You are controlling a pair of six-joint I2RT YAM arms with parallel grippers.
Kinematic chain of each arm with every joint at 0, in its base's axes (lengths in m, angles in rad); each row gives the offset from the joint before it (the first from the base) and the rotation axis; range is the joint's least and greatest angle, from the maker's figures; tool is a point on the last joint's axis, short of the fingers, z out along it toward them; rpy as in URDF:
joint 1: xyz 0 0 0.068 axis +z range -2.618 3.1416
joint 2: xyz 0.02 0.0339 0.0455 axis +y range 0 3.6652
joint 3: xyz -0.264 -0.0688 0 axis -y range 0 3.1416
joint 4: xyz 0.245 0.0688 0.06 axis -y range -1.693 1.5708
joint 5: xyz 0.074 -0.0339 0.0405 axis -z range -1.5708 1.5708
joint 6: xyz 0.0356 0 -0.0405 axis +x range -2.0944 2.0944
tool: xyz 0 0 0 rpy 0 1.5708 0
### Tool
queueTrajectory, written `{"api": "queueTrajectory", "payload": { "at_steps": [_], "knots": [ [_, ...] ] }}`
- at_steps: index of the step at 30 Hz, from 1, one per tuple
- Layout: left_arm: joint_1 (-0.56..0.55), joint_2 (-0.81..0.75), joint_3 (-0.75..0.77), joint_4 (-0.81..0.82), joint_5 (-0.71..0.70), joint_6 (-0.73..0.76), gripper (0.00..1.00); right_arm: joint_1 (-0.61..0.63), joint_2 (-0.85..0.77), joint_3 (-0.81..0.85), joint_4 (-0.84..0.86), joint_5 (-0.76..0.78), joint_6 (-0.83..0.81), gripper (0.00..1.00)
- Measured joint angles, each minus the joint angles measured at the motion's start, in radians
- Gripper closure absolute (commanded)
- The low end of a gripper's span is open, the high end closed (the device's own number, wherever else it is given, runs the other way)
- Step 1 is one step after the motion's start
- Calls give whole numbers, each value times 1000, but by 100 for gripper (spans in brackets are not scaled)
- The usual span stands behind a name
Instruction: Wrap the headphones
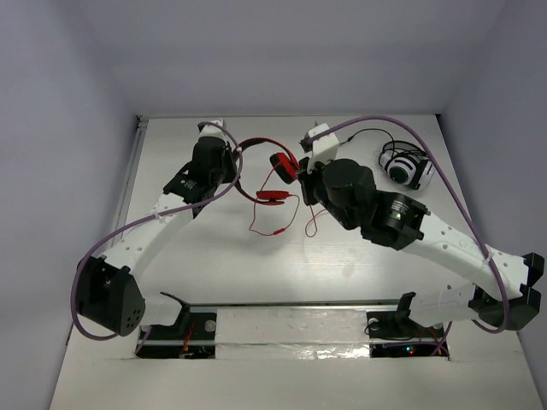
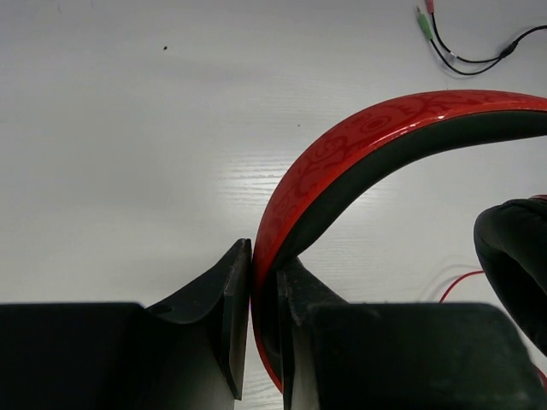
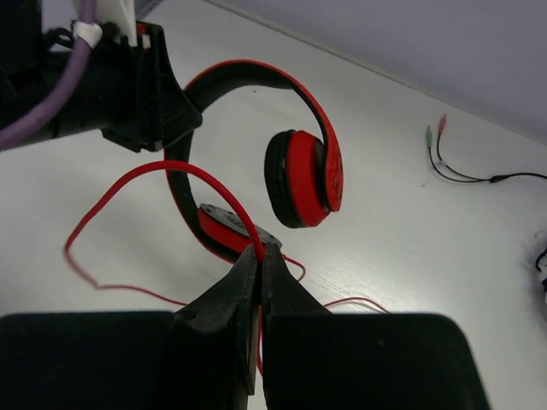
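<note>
Headphones (image 1: 284, 165) at the far middle of the desk (image 1: 256, 282), between the two arms; red-and-black headband (image 2: 359, 137) clamped edgewise in the closed left jaws, partway along its arc. One round red ear cup (image 3: 303, 178) held clear and facing sideways, the other (image 3: 229, 229) lower, well below the right jaws; contact with the desk not resolvable. Right jaws closed on the thin red cable (image 3: 171, 168), pinched high above the lower cup, with a loop arching up and away toward the left arm (image 1: 162, 218) and the remainder trailing loose across the desk. No completed turn of cable around the headband discernible. White-and-black headphones (image 1: 406, 166) well apart on the right, their black cable (image 3: 479, 178) not involved. Step in hand, as judged: start of winding, with the frame anchored on one side and the cable taken up on the other. Next move, as judged: pinched cable to be carried around the headband or between the cups under light tension, left grip kept steady, then a regrasp farther along the slack, clear of the left arm and the stray black cable.
</note>
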Motion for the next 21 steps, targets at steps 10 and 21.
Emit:
{"api": "queueTrajectory", "payload": {
  "at_steps": [10, 21],
  "knots": [
    [-1, -3, 20, -52, 106, 51, 100, -131, 25, 39, 49, 39, -84, 100],
    [-62, 53, 20, -67, 359, 110, 100, -261, 89, 85, 103, -31, -130, 100]
  ]
}}
